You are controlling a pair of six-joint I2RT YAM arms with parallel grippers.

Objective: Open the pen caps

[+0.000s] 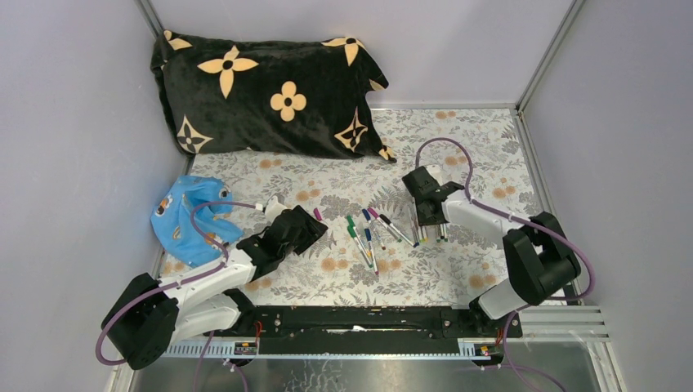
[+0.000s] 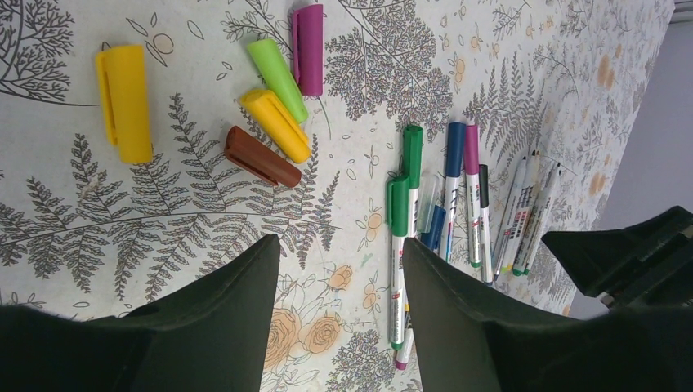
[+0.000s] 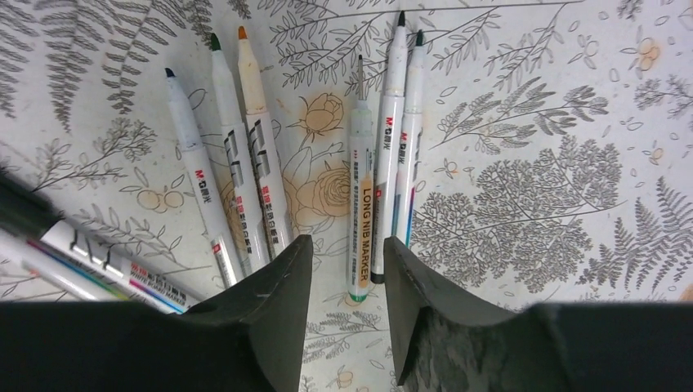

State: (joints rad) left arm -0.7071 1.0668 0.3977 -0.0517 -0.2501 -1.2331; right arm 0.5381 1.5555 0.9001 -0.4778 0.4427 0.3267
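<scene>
Several loose pen caps lie on the flowered cloth in the left wrist view: a yellow cap (image 2: 122, 102), a green cap (image 2: 278, 79), a purple cap (image 2: 308, 49), a second yellow one (image 2: 275, 124) and a brown one (image 2: 261, 156). Capped pens (image 2: 406, 192) lie to their right, seen from above as a cluster (image 1: 368, 233). My left gripper (image 2: 342, 245) (image 1: 315, 231) stands open and empty just short of them. Uncapped pens (image 3: 229, 163) (image 3: 384, 163) lie in two groups before my right gripper (image 3: 347, 242) (image 1: 429, 220), which is open and grips nothing. One marker's end (image 3: 357, 286) lies on the cloth below its gap.
A black pillow with tan flowers (image 1: 270, 90) lies at the back left. A crumpled blue cloth (image 1: 188, 216) sits by the left wall, beside the left arm. Grey walls close in three sides, and a metal rail (image 1: 351, 322) runs along the near edge.
</scene>
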